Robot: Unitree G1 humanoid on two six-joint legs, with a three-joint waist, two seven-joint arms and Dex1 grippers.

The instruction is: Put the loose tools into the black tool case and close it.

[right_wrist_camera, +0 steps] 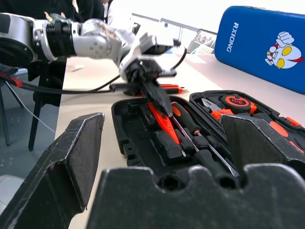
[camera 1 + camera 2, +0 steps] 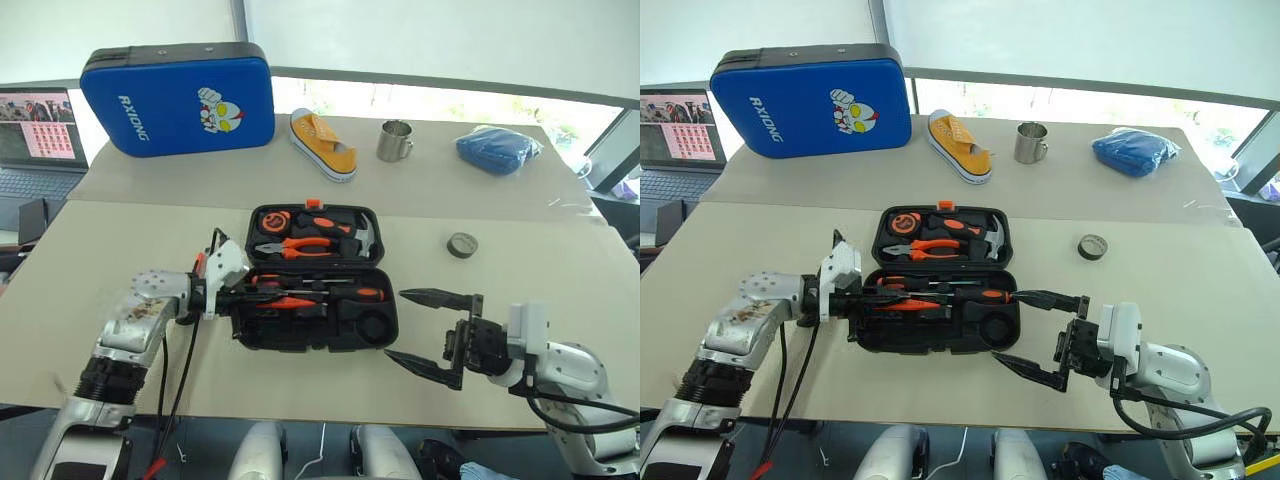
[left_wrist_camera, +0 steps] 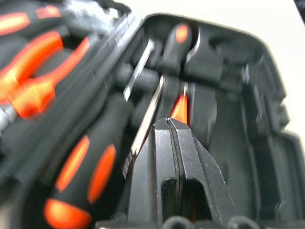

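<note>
The case (image 2: 312, 278) lies open on the counter (image 2: 520, 300), its lid flat on the far side with pliers (image 2: 300, 246) and hammer seated, so every slot in the near half can be reached from above. The left gripper (image 2: 908, 300) reaches in from the case's left edge with its fingers clenched together over the small orange screwdriver (image 1: 163, 125). It looks to be pressing that tool down into its slot beside a long screwdriver (image 2: 958, 294), not carrying it. The right gripper (image 2: 430, 330) hangs spread wide and empty just beside the case's right end, probably kept clear until needed. The tape roll (image 2: 461, 244) rests apart on the counter, not yet packed.
</note>
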